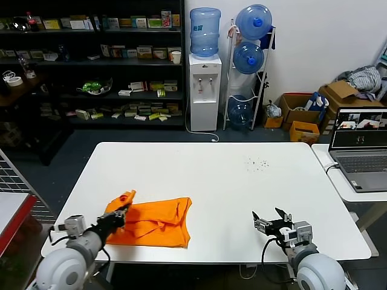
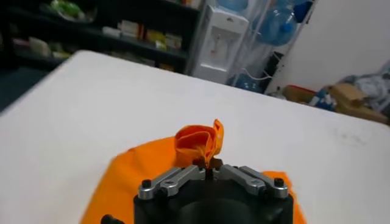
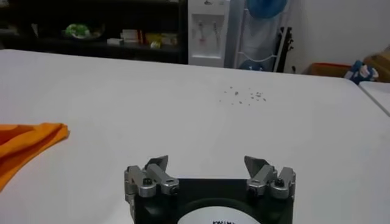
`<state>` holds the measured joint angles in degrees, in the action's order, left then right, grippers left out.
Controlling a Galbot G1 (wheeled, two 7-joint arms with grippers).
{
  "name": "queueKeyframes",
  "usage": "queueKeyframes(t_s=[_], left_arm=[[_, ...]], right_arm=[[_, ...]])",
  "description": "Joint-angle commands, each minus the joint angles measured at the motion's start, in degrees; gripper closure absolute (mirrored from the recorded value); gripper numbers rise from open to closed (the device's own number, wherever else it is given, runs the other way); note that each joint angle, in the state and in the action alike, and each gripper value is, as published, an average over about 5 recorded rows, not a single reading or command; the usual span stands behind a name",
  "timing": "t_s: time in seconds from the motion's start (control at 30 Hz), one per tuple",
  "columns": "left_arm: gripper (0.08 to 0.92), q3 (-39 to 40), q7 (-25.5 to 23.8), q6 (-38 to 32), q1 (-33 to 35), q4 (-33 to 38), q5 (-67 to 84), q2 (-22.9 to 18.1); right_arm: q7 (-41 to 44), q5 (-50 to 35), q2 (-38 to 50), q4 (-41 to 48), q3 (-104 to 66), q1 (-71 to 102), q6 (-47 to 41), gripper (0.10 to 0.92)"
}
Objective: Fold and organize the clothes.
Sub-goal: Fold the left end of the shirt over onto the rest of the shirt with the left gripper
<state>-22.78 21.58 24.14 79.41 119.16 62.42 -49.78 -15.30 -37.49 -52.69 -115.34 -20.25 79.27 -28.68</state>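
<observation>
Orange T-shirt [image 1: 154, 222] lying crumpled on the white table [image 1: 230, 181], down around 7 o'clock of the tabletop in the head view, close to the near edge. Looks partly folded, with loose creases across the middle and one flap doubled over toward the 3 o'clock side. Left gripper [image 1: 123, 210] sitting right at the shirt's 9 o'clock corner, jaws pinched together on a bunched bit of the fabric, and that bit sticking up off the table as a little curled orange tuft [image 2: 200, 143] in the left wrist view. Rest of the cloth spread flat under and around the gripper body there. Right gripper [image 1: 272, 219] hanging low over bare table at roughly 5 o'clock, well apart from the shirt, fingers [image 3: 155, 165] spread wide with nothing between them. Only the shirt's far tip [image 3: 30, 143] peeking into the right wrist view. Small scatter of dark specks [image 1: 259, 163] on the table toward 1 o'clock. Open laptop [image 1: 361, 151] on a side table at 3 o'clock, water dispenser [image 1: 204, 72] and shelving [image 1: 91, 60] back at 12.
</observation>
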Motion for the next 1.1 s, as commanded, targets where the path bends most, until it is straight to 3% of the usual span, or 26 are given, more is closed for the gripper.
queueKeyframes(t_s=[0.03,0.67,0.93,1.1], left_arm=[[0.881,13.3,4.2,2.5,-10.8,-1.4,7.0,-7.8],[0.860,14.8,1.6,2.2,-12.2,-5.6,1.6,-10.6],[0.642,13.6,1.8,1.7,-11.6,-4.2,3.5,-10.8],[0.503,10.7,2.0,2.2,-8.8,-2.0,3.8,-7.5]], right_arm=[[-0.3,0.3,-0.4,0.0,0.1,0.0,-0.2,0.203],[-0.3,0.0,-0.5,0.6,0.6,-0.2,-0.3,0.203],[-0.3,0.0,-0.3,1.0,0.6,-0.4,-0.3,0.203],[-0.2,-0.2,-0.2,1.3,0.8,-0.7,-0.2,0.203]])
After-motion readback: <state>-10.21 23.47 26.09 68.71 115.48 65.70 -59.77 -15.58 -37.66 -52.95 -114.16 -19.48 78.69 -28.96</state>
